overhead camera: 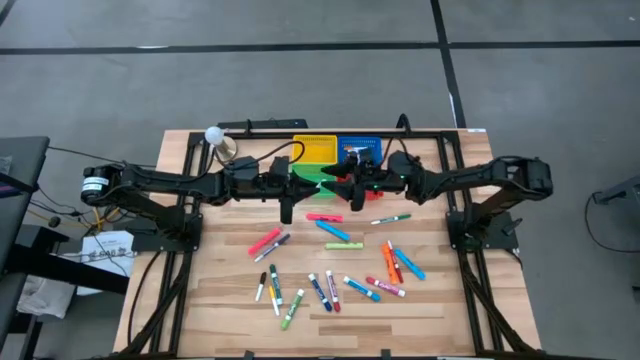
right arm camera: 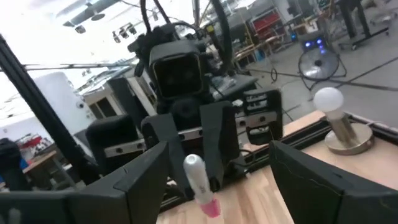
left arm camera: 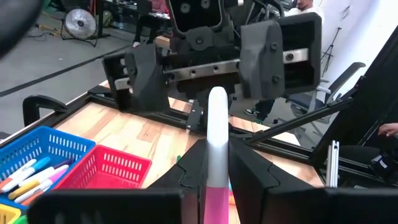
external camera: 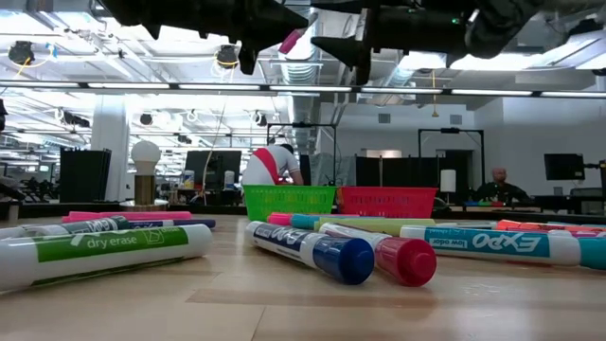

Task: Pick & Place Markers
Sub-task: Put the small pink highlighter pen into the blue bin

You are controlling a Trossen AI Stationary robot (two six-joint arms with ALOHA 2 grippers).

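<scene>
High view had both arms stretched level across the back of the table, nose to nose over the baskets, the left gripper (overhead camera: 322, 186) and the right gripper (overhead camera: 340, 186) meeting almost tip to tip near the middle. And look at that handover: in the left wrist view the left gripper (left arm camera: 216, 163) was clamped on a pink marker (left arm camera: 216, 149) with a white cap, its two dark fingers (left arm camera: 194, 167) pressed against the barrel, the marker standing upright across the fingertips. The right gripper (left arm camera: 217, 62) faced it with its jaws spread wide, one finger on either side of the cap and not touching it. Right wrist view agreed: the right gripper (right arm camera: 217, 177) stood apart, and the pink marker (right arm camera: 200, 183) sat between its fingers, gripped only by the left gripper (right arm camera: 211, 146) beyond. Low view showed both grippers high above the tabletop, the pink marker (external camera: 292, 40) between them. Four mesh baskets sat in a square at the back edge: a yellow basket (overhead camera: 314, 149), a blue basket (overhead camera: 362, 147), a green basket (external camera: 289, 201) and a red basket (external camera: 386, 201). The blue basket (left arm camera: 43, 149) already held several markers; I could not count them. On the wooden table (overhead camera: 220, 300) lay the loose markers (overhead camera: 330, 262), roughly twenty in pink, blue, green, orange, purple and white, scattered across the middle and front, well below the grippers. A lamp with a white bulb (overhead camera: 216, 137) stood at the back left corner.
</scene>
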